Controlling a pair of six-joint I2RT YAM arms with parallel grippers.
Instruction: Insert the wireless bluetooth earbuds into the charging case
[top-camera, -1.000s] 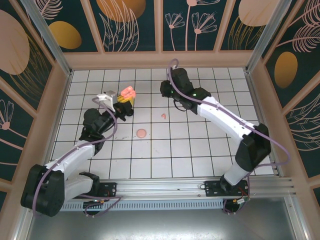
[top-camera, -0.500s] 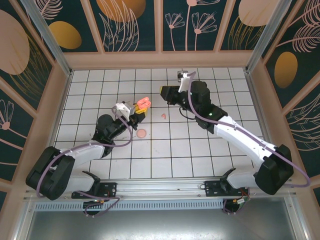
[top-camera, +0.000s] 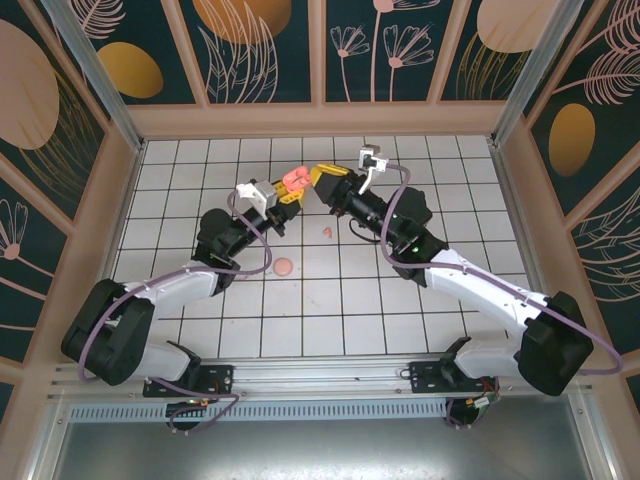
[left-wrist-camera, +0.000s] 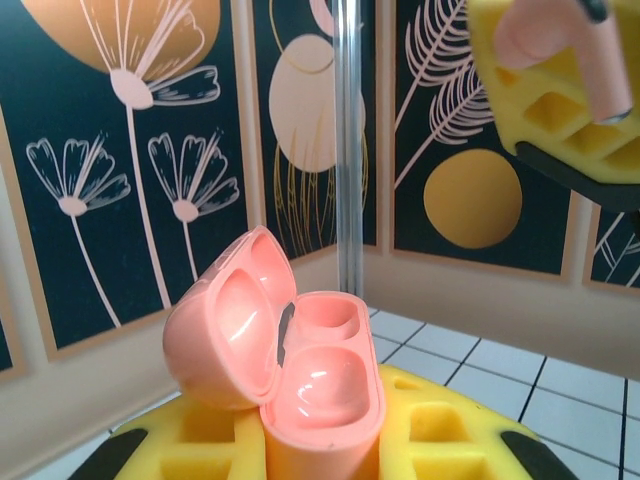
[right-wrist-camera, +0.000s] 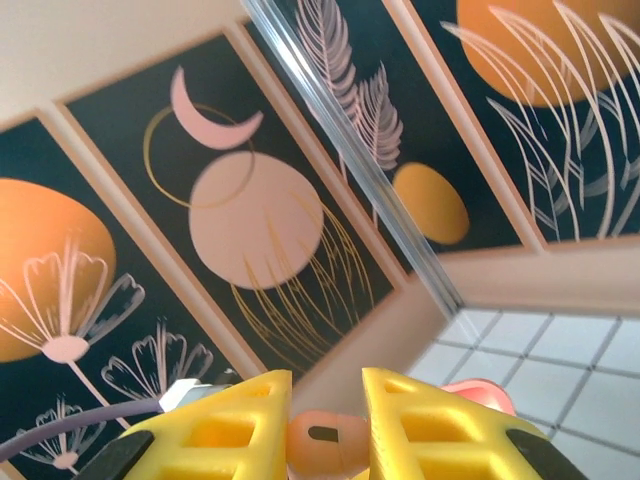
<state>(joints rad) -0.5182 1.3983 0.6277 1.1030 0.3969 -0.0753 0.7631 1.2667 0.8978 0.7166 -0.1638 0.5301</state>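
Left gripper is clamped tight on the pink case, held upright off the table with its lid flipped open and both wells empty. Right gripper sits just beside the case, a bit above it, yellow fingers pinching a pink earbud. Below the case on the tiles: a small pink bit and a pink disc

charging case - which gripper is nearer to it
Left. The left gripper is shut on the base of the open charging case; the right gripper hovers close on its right, holding an earbud.
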